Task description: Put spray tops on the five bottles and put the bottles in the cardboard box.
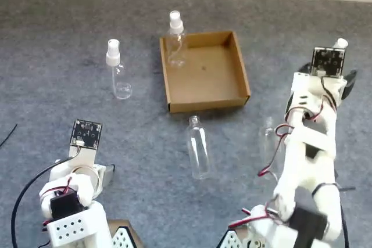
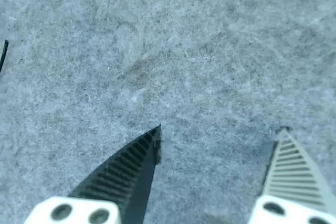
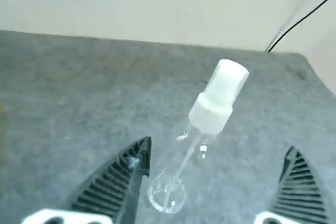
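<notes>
The cardboard box [image 1: 239, 68] lies open at the table's middle. One clear bottle with a white spray top [image 1: 176, 33] stands inside it at the far left corner. A second topped bottle [image 1: 116, 68] stands left of the box. A topless bottle [image 1: 198, 146] lies in front of the box. Another clear bottle [image 1: 268, 137] lies faintly beside the right arm [image 1: 314, 120]. My right gripper [image 3: 217, 148] is open, and a spray-topped bottle [image 3: 215, 100] stands just beyond its fingers; its top [image 1: 341, 43] peeks past the arm. My left gripper [image 2: 220, 130] is open over bare carpet.
Grey carpet [image 1: 58, 39] covers the table. The left arm [image 1: 81, 161] sits folded at the near left. A black cable [image 1: 7, 135] lies at the left edge. A pale wall [image 3: 157, 3] rises behind the table's far edge.
</notes>
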